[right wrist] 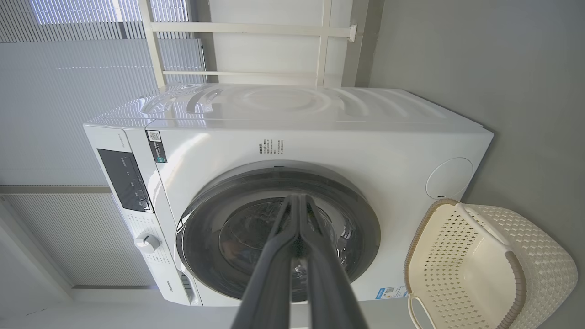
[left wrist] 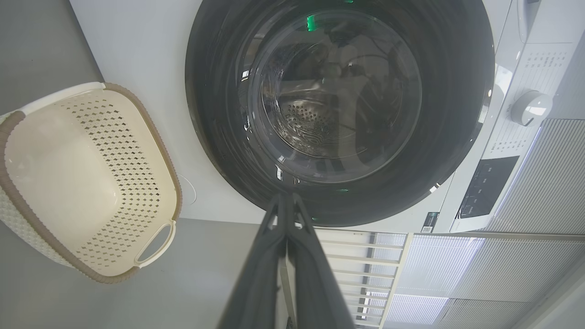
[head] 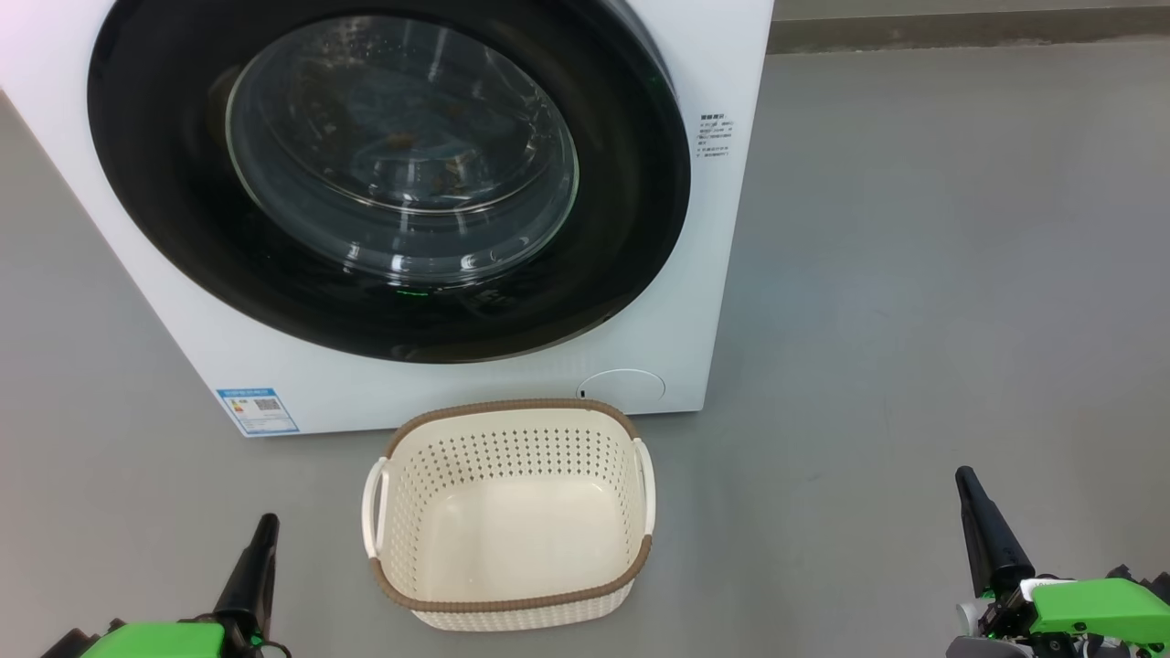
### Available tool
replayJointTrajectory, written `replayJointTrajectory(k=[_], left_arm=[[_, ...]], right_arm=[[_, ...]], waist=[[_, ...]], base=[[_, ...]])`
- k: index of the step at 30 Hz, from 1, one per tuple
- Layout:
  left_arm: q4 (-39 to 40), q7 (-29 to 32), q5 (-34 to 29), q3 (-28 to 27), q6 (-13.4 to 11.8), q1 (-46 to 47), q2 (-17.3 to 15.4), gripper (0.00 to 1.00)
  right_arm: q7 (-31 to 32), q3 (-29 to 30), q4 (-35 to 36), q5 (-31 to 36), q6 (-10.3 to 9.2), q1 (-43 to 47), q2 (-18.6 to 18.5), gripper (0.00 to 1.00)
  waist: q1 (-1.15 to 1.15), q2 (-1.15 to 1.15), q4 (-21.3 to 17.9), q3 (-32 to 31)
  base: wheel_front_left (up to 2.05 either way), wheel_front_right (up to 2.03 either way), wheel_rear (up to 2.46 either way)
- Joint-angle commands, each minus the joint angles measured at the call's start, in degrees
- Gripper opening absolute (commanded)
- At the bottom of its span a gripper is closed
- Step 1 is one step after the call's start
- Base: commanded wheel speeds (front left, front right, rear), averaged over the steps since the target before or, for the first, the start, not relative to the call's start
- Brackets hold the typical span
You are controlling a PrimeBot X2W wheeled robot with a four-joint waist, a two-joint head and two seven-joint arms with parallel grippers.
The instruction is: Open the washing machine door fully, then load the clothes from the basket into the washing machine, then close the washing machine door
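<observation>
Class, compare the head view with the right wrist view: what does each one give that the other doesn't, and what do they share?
Head view: the left gripper, shut, low beside the basket.
Right wrist view: the washer's top, dark control panel and knob, with blinds behind.
Both: the white washer, its black door shut, the empty basket on the floor in front, and the shut right gripper.

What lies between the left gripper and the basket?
Nothing stands there. In the head view, the stretch of grey floor between the left gripper and the basket is bare.
</observation>
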State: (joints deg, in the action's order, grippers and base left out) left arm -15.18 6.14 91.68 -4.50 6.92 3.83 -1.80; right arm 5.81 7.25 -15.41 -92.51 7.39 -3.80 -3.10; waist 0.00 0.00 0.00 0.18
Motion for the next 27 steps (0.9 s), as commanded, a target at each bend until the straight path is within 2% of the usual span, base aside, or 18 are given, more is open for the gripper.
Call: replayJointTrajectory(k=[1,27], left_arm=[[1.1,0.3,0.5,-2.0,0.6,2.4,-1.1,0.0],[1.1,0.3,0.5,-2.0,0.6,2.4,-1.1,0.0]], right_arm=[[0.3,-1.2,1.4,0.0,0.1,-2.3,-0.1,0.0],[0.5,-1.0,1.4,0.1,0.1,-2.4,0.0,0.0]], waist=[[0.0,0.0,0.0,0.0],[0.0,0.0,0.0,0.0]], base=[[0.0,0.0,0.0],[0.0,0.0,0.0]])
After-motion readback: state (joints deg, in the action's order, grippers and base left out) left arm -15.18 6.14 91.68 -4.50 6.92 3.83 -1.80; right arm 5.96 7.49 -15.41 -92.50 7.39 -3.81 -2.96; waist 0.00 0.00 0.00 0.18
